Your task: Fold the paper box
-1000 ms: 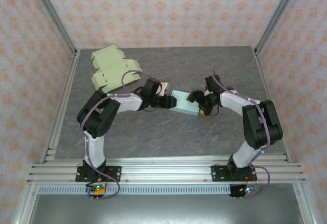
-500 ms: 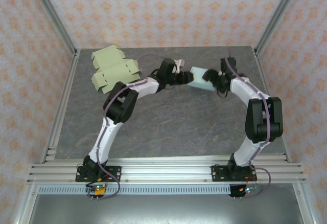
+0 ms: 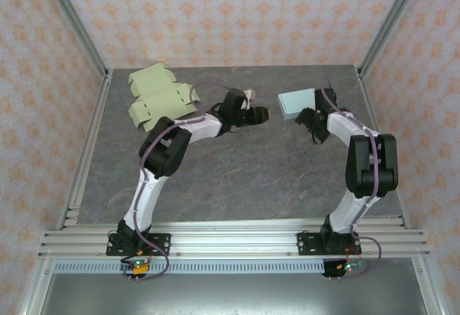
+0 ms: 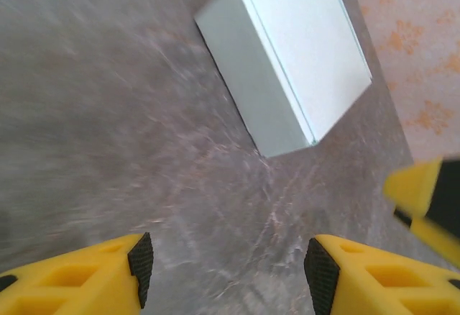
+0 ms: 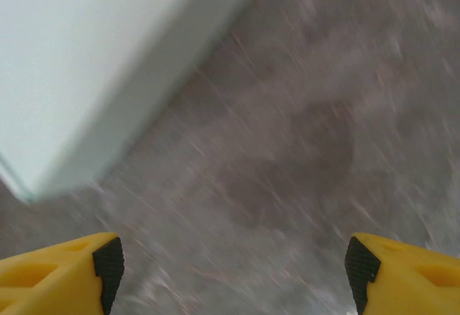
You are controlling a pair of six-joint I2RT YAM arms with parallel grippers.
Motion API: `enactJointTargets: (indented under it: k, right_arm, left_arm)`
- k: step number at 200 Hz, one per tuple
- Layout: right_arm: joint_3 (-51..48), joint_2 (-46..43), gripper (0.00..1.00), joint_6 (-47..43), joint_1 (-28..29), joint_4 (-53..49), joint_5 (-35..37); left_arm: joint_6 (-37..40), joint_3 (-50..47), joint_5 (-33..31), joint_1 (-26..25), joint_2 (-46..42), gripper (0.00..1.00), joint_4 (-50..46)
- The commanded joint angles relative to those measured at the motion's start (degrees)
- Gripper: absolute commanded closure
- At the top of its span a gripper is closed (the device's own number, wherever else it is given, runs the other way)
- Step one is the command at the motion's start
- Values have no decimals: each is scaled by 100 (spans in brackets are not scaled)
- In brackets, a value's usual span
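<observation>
Both arms stretch toward the table's far edge, elbows bent and wrists facing each other. The left claw (image 3: pixel 260 115) is spread wide and empty, clear of the closed pale blue paper box (image 3: pixel 296 103), which lies flat on the table (image 3: pixel 237 178) near the far right corner. The right claw (image 3: pixel 306 118) sits just beside the box's near side, also wide and holding nothing. Its wrist view is blurred and cuts the box off. Flat green box blanks (image 3: pixel 159 98) lie by the far left corner.
</observation>
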Motion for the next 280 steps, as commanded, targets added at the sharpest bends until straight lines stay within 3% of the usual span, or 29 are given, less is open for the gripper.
enactJointTargets:
  k: [1,18,38,51,90,115,150,182,236,252,265,280]
  right_arm:
    - [-145,-449,19,15,212,273,-339]
    - [218,-271,20,-616,629,-134,-159]
    - [951,205,19,-1587,1196,-765,1287]
    - [1210,519,18,-2291,1429,-719,2088]
    - [2117,1426,14,-3361,1531,-771,3206]
    - [2556,2059,13,-3560,1524,-621,3881]
    - [3542,2749,13,-3002,1321,-839,4121]
    - [4453,3140,14,-1961,1059,-1511,3554]
    - [5822,3812,14,-1938,1008,-2404,3915]
    - [5644,3502,14,-1865,1029,-2280,3537]
    - [5432,3154,14,-1912,1071,-2116,3270]
    - [5210,2706,14,-1942,1125,-2018,2848]
  left_arm:
    - [805,-324,-548,219,-1112,38,-125]
    - [1049,-714,-746,378,-1711,38,-351]
    - [1505,-1105,-1234,515,-2507,39,-918]
    - [1780,-1429,-1897,576,-3024,38,-1238]
    - [2020,-2480,-3382,890,-4350,35,-1937]
    - [1700,-3290,-3809,1335,-5082,34,-2086]
    - [1499,-4020,-4171,1777,-5728,33,-2414]
    - [1612,-4354,-4208,1827,-6100,33,-2464]
    - [1533,-4717,-4483,1826,-6509,32,-2472]
    - [1328,-4624,-4833,1827,-6516,19,-2706]
    - [1050,-4540,-5097,1832,-6485,1,-2932]
    - [393,-4265,-5460,1932,-6289,0,-3432]
